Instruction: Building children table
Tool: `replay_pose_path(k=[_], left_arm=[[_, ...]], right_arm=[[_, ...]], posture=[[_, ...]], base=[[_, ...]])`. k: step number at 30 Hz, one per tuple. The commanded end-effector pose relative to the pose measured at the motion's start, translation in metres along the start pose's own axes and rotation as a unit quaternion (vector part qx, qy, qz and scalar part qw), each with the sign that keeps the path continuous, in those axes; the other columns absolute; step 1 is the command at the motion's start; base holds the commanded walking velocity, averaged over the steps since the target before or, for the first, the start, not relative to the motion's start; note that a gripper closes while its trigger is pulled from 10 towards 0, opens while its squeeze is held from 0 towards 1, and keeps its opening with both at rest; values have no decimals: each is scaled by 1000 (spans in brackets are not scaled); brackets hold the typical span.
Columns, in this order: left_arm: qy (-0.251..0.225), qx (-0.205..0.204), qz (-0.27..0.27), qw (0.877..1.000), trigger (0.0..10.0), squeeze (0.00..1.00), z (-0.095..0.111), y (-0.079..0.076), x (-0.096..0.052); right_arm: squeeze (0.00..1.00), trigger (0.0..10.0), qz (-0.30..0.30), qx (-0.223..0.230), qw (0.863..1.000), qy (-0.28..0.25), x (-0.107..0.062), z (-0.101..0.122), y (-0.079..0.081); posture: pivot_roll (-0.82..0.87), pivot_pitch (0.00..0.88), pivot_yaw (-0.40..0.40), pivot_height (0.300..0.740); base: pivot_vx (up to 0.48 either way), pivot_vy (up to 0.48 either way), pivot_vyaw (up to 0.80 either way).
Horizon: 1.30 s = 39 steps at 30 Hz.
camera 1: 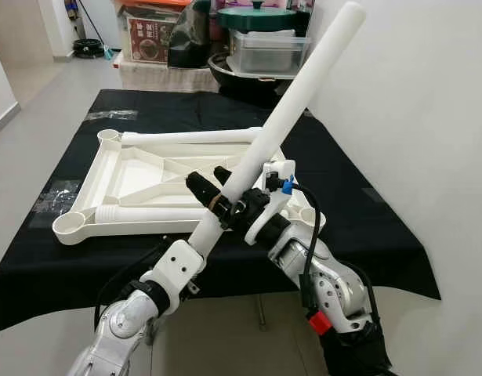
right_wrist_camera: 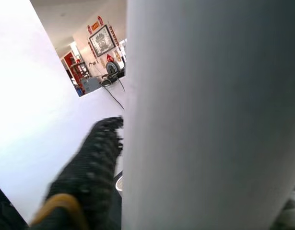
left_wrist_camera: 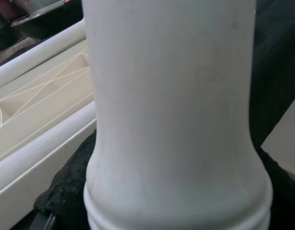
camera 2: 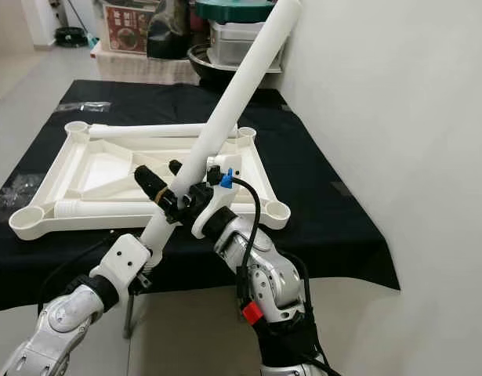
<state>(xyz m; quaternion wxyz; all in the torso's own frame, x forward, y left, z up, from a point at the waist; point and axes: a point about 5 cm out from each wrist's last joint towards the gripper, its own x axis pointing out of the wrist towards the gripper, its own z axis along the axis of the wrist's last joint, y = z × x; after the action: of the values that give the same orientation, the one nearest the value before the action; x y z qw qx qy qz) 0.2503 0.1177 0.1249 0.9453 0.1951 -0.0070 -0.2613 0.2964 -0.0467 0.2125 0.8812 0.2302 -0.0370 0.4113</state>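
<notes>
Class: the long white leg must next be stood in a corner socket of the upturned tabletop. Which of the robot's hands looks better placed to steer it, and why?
Probably the right hand: it is open around the leg higher up and sits nearest the near-right corner socket of the tabletop. The left hand clamps lower down.

Black-clothed table [camera 1: 366,227] (upturned tabletop [camera 1: 139,176])

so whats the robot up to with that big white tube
It is putting together a children's table. The left pincer holds one long white table leg near its lower end, tilted up toward the wall: the right pincer is open around it close by. The white tabletop lies upside down on the black-covered table, with two more legs lying in it and its corner sockets open.
</notes>
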Motion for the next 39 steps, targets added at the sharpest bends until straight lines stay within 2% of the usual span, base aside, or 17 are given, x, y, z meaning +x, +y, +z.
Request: replay_pose_path(k=[1,14,18,22,23,34,35,36,37,39], left_arm=[[-15,11,-33,999,10000,0,4,-12,1],[-6,31,-26,999,10000,0,0,-6,0],[7,-1,-35,999,10000,0,-2,-9,1],[15,-10,-26,1000,10000,0,-4,-9,1],[17,-17,-21,1000,10000,1000,-6,-7,1],[26,-12,10,1000,10000,1000,-9,1,-3],[30,-9,13,999,10000,435,-10,2,-4],[30,-9,13,999,10000,435,-10,2,-4],[37,-9,20,999,10000,0,-12,3,-5],[40,-9,41,998,10000,0,-14,6,-8]], right_arm=[[0,0,8,3,1000,4,1,-1,4],[0,0,4,3,1000,5,-1,-3,3],[0,0,2,4,1000,3,0,-3,2],[0,0,2,2,1000,1,0,-1,2],[0,0,1,1,1000,-2,1,0,2],[0,0,-7,-2,1000,-12,0,5,-2],[0,0,-10,-3,1000,-14,0,6,-4],[0,0,-10,-3,1000,-14,0,6,-4],[0,0,-14,-12,1000,-18,-1,9,-6],[0,0,-32,-31,999,-24,-2,15,-14]], posture=[[55,0,-81,740],[57,0,-83,740],[57,0,-83,740],[56,0,-81,740],[57,0,-82,740],[62,0,-82,740],[62,0,-82,740],[62,0,-82,740],[64,0,-81,740],[65,0,-81,740]], base=[[0,0,0],[0,0,0],[0,0,0],[0,0,0],[0,0,0],[0,0,0],[0,0,0],[0,0,0],[0,0,0],[0,0,0]])
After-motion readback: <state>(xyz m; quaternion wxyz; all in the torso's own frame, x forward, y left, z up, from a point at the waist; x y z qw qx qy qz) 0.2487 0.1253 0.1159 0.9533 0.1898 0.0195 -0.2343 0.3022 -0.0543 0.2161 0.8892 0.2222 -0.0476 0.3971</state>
